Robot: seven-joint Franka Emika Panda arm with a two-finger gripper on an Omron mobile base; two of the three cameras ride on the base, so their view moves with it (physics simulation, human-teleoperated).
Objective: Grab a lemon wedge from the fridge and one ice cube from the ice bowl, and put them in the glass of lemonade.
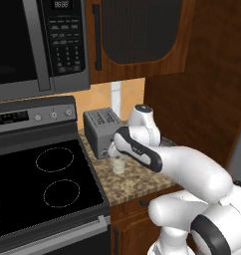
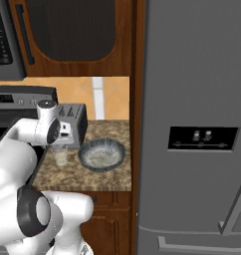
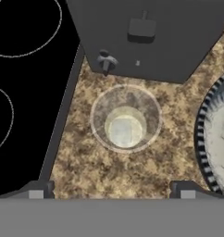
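The fingers [image 3: 111, 190] stand wide apart and hold nothing; in the hand view their two dark tips rise on either side of the glass of lemonade [image 3: 125, 118], which is seen straight down its mouth with pale yellowish liquid at the bottom. The glass stands on the speckled brown worktop [image 3: 86, 166], just in front of the toaster [image 3: 146, 37] and near the worktop's left edge, where the black stove top [image 3: 26, 92] begins. At the right side of the same view a slice of the ice bowl [image 3: 215, 134] shows its ribbed rim and whitish inside.

The right base view gives the whole bowl [image 2: 102, 155], resting on the worktop between the glass [image 2: 60, 157] and the fridge [image 2: 192, 124], apart from both. The fridge doors are shut, with the black dispenser panel on the left one. The arm's hand hangs right above the glass, in front of the toaster [image 2: 75, 122].

In the left base view the arm's white links cover the bowl's spot, and the glass [image 1: 119, 164] peeks out beneath the wrist beside the toaster [image 1: 102, 130], with the microwave [image 1: 38, 45] overhead. I cannot make out the lemon wedge in any view.
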